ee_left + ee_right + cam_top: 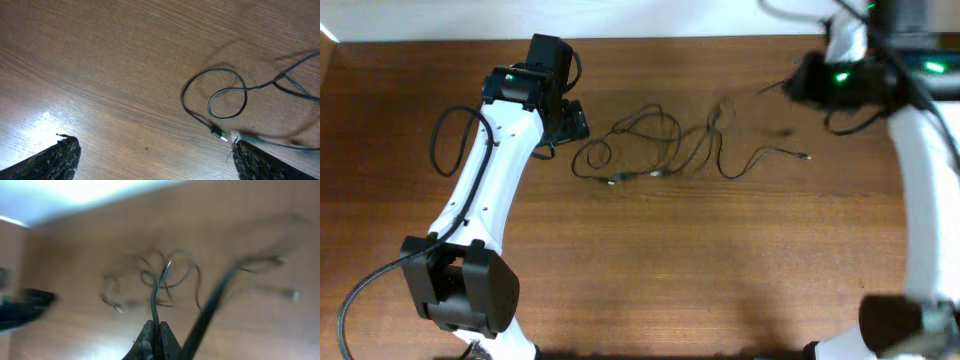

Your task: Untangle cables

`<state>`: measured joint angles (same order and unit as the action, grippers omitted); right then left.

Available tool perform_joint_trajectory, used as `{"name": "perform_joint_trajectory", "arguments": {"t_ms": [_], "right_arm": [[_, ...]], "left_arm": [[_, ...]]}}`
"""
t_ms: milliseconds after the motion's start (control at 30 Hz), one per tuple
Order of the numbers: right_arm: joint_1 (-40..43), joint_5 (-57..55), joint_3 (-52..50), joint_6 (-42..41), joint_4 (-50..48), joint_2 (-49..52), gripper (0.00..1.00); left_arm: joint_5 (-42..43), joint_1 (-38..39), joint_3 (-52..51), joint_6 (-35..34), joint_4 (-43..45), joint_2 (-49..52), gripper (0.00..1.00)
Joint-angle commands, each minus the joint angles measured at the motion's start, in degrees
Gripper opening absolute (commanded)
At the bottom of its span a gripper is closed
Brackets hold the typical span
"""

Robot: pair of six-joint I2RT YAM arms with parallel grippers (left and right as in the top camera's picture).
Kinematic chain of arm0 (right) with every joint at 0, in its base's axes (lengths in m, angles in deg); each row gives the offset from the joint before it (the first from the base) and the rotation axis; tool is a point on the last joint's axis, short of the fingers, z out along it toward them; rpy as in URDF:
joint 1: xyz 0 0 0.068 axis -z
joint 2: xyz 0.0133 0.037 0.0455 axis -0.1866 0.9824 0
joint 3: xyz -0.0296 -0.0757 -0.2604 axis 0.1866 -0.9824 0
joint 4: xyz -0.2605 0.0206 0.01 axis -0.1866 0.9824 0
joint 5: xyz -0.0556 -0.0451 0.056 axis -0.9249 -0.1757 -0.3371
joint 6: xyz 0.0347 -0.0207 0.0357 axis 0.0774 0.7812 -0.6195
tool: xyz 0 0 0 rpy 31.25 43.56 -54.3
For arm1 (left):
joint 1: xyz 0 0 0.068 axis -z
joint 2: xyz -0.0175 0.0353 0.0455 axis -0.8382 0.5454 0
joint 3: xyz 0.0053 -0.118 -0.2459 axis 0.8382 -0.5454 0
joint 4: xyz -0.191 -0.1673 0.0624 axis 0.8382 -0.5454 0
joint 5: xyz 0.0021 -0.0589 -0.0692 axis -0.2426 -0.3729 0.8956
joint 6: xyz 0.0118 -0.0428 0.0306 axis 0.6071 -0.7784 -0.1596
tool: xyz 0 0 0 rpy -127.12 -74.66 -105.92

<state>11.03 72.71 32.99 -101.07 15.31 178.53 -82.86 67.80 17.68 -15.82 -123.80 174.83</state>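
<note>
Overhead: the cables [660, 150] lie on the table [670, 280] just beside the left gripper [570, 120], on its side toward the right arm. They are one loose knot, and its long axis runs sideways across the table away from the left gripper. One free plug [805, 155] at the far end points further away from it. The right gripper [795, 85] sits well apart from the left gripper, past the knot, and a thin strand leads up toward it. The cords still cross in several places, so I judge the untangling barely begun: a first strand is taken and nothing is separated.

Left wrist: the left gripper [154, 145] is released, its fingers [60, 157] spread wide with only bare wood between them. A cable loop [220, 95] lies flat just ahead of one finger, and its plug end [217, 132] points back at that finger, close to it but not pinched.

Right wrist: the picture is blurred. The right gripper [156, 330] is clenched on one of the cables, a thin cord [155, 297] rising straight out from the closed tips toward the knot, which lies on the side toward the left gripper
</note>
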Motion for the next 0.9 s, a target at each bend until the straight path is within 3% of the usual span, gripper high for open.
{"name": "perform_joint_trajectory", "arguments": {"t_ms": [0,133,333,467,567,700,800,867], "right_arm": [[-0.3,2.7,7.1,0.7,-2.6,-6.9,0.04],[-0.3,3.6,9.3,-0.1,-6.6,-12.2,0.04],[-0.3,10.5,9.3,-8.5,-11.1,-13.7,0.04],[-0.3,18.7,9.3,-9.2,-14.4,-12.3,0.04],[-0.3,17.9,9.3,-9.2,-14.5,-11.4,0.04],[-0.3,16.4,9.3,-9.4,-12.3,-9.0,0.04],[-0.3,8.2,9.3,-19.4,-6.7,-6.8,0.04],[-0.3,12.2,9.3,-22.5,-5.8,-5.2,0.04]], "left_arm": [[0.2,0.0,-0.5,-0.3,0.1,-1.9,0.99],[0.2,0.0,-0.5,-0.3,0.1,-1.9,0.99],[2.8,0.0,-0.5,-0.3,0.6,-1.9,0.99],[10.5,0.0,-0.5,-0.2,1.3,-1.9,0.99],[18.1,0.0,-0.5,5.0,2.9,-1.9,0.99],[34.5,0.0,-0.5,15.1,6.3,-1.9,0.99],[44.8,0.0,-0.5,21.8,8.4,-1.9,0.99],[46.3,0.0,-0.5,22.0,9.1,-1.9,0.99]]}}
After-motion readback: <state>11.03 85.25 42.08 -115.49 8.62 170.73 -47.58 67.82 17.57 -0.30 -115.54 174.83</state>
